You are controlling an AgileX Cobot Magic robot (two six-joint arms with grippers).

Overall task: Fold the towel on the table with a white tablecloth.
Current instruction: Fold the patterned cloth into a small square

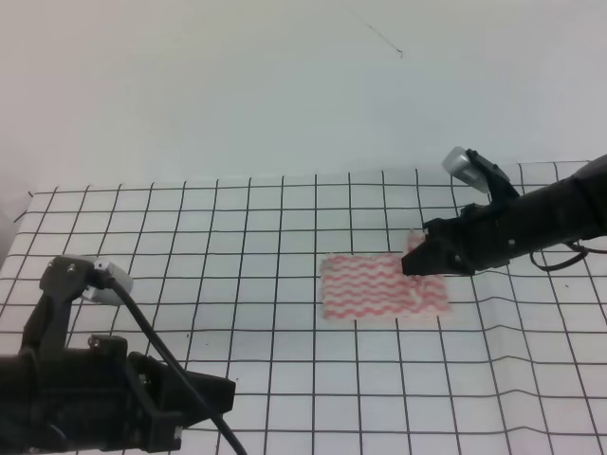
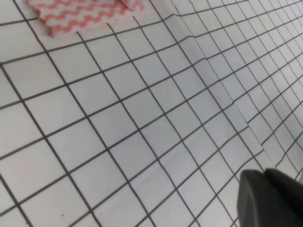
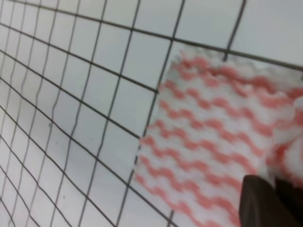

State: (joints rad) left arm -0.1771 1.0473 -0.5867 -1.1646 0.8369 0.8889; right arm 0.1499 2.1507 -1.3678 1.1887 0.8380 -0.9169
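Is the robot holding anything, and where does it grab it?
The right claw seems to pinch the towel at its far right corner, lifted slightly. The left claw holds nothing.

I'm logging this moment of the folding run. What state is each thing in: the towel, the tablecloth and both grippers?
towel: lying on the table, mostly flat, its right far corner raised at the right gripper.
tablecloth: spread over the table, wrinkled into ridges on the right side.
right gripper: at the towel's raised corner; grip itself not clear.
left gripper: low over bare tablecloth, away from the towel, holding nothing visible.
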